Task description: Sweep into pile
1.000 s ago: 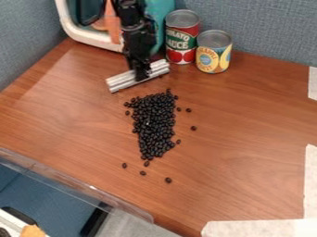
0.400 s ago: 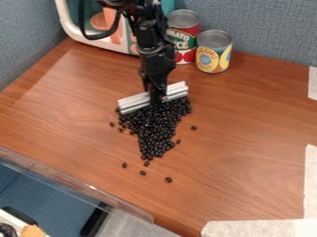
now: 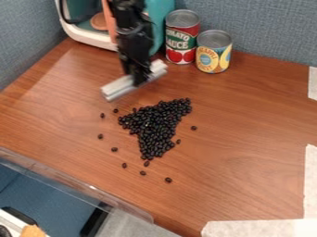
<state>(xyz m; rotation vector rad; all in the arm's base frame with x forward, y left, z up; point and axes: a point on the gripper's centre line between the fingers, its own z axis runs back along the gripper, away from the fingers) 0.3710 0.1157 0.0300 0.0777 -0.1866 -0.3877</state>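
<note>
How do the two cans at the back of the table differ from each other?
The red and green metal can is the taller, while the yellow and blue metal can is shorter. The red and green can has red round shapes low on its label; the yellow and blue one has yellow shapes on its. Both stand upright on the wooden table, with plain grey lids.

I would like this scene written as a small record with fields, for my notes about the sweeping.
Pile: dark beans, broad at far end, narrowing toward camera
Tool: silvery bar, held by gripper
Tool position: beyond the pile, not touching it
Stray beans: scattered left, right and on near side
Cans: two, upright, at the back
Surface: brown wood-grain table
</note>
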